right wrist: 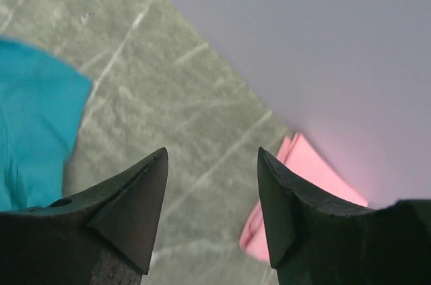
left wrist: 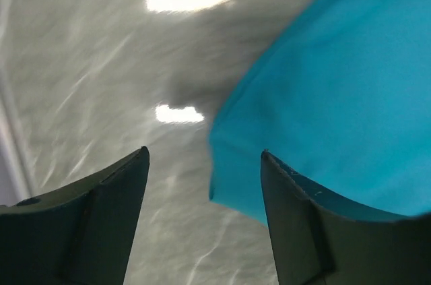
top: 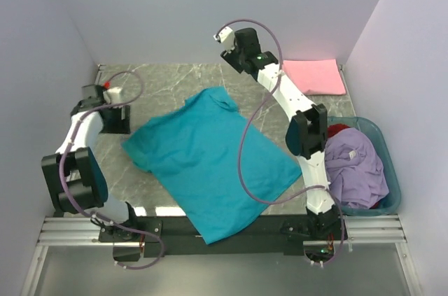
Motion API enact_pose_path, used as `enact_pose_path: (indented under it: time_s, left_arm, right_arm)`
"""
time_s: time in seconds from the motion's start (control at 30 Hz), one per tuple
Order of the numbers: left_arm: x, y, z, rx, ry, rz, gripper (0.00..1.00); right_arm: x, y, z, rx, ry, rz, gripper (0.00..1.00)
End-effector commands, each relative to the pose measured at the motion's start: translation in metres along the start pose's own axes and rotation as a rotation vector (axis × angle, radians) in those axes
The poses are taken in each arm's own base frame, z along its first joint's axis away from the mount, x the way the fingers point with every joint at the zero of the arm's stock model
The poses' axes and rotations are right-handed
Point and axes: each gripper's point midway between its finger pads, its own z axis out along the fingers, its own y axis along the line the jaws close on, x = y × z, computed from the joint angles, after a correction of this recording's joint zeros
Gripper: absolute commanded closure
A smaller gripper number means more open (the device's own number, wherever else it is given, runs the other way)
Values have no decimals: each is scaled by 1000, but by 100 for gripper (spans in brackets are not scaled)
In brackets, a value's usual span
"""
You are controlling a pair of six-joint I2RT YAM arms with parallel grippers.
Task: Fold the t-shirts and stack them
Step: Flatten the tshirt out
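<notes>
The teal t-shirt (top: 210, 163) lies spread open and skewed across the middle of the grey marble-patterned table (top: 161, 82), its collar toward the far side and its hem reaching the near edge between the two arm bases. The left gripper (left wrist: 202, 153) has its jaws parted and grips nothing. Its wrist view is blurred, but bare tabletop shows in most of the gap, and the edge of the teal cloth enters from the right and runs on behind the right-hand finger. Whether that finger touches the cloth cannot be told. From above, this gripper points down at the left side of the table, just beside the shirt's left sleeve. The right gripper (right wrist: 212, 151) is likewise released and empty, with its jaws spread. It is held up over the far part of the table, beyond the shirt's collar. Below it are bare tabletop, a corner of teal to the left and the pink t-shirt (top: 313, 76) to the right. The pink t-shirt lies folded flat in the far right corner against the wall (right wrist: 303, 42). At the right edge stands a teal plastic basket (top: 383, 143) holding a crumpled lavender t-shirt (top: 357, 170), with a bit of red cloth (top: 338, 130) showing at its far end.
</notes>
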Motion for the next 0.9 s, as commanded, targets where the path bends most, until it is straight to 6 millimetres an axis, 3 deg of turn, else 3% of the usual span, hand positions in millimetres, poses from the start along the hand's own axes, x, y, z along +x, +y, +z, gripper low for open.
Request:
enact_pose_path:
  time_s: [0.0, 0.13, 0.17, 0.27, 0.3, 0.33, 0.4, 0.43, 0.6, 0.73, 0.77, 0.87]
  left_arm:
    - [-14, 38, -19, -76, -66, -114, 27]
    - [-18, 30, -23, -20, -107, -75, 29]
    - [-20, 25, -25, 16, -122, -44, 31]
    - [-23, 5, -28, 115, -142, 18, 41]
    - [-18, 1, -27, 146, -125, 65, 43]
    - [-17, -2, -25, 156, -115, 89, 46]
    - [-8, -5, -17, 194, -70, 133, 52]
    - [-2, -6, -17, 204, -39, 140, 55]
    - [23, -6, -2, 239, 77, 172, 52]
    - [37, -12, -16, 307, 106, 212, 39]
    - [49, -16, -24, 343, 137, 255, 35]
    - [58, -19, -37, 358, 138, 324, 30]
  right_arm:
    - [-29, -68, -93, 92, -51, 145, 37]
    - [14, -25, -148, -58, 33, 168, 37]
    - [27, -5, -157, -144, 76, 177, 37]
    - [68, 39, -182, -306, 218, 207, 37]
    - [73, 56, -190, -379, 230, 232, 37]
    - [93, 77, -194, -438, 295, 230, 41]
    - [113, 99, -207, -514, 357, 238, 47]
    - [134, 115, -212, -552, 420, 233, 50]
    - [185, 146, -217, -602, 555, 205, 61]
    - [211, 163, -209, -625, 632, 182, 64]
    - [213, 166, -205, -623, 634, 178, 64]
    - [225, 173, -183, -591, 669, 141, 64]
